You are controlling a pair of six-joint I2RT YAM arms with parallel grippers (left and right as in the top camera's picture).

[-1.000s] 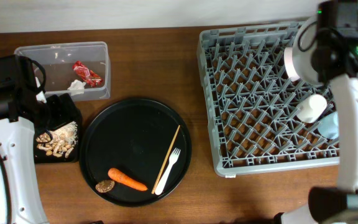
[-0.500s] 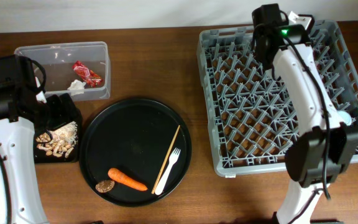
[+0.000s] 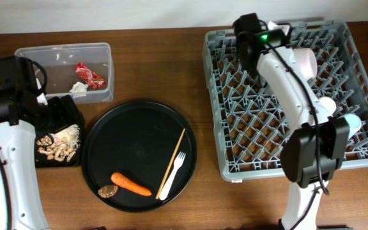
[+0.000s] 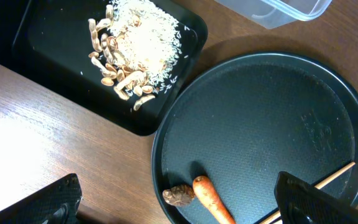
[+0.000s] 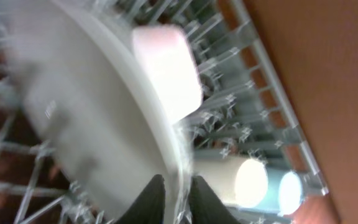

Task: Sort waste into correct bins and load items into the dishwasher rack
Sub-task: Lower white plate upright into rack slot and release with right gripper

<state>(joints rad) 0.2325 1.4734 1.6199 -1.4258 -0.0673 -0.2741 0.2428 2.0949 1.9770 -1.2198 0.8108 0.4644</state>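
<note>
The overhead camera looks straight down on the whole bench [image 3: 171, 70] from high up. The left wrist camera faces down, nearer, at the round black tray [image 4: 260, 124] and shallow black tray [image 4: 30, 56], both also seen overhead. The right wrist camera, blurred, sits close inside the dishwasher rack [image 5: 253, 62].

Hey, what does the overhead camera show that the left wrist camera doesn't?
Only overhead: the dishwasher rack, the right arm above it, the red wrapper and the white fork. Both: the left end effector, its fingers spread wide at the left wrist frame's bottom corners; the round black tray with carrot, brown disc and wooden stick, and the shallow black tray of scraps.
</note>
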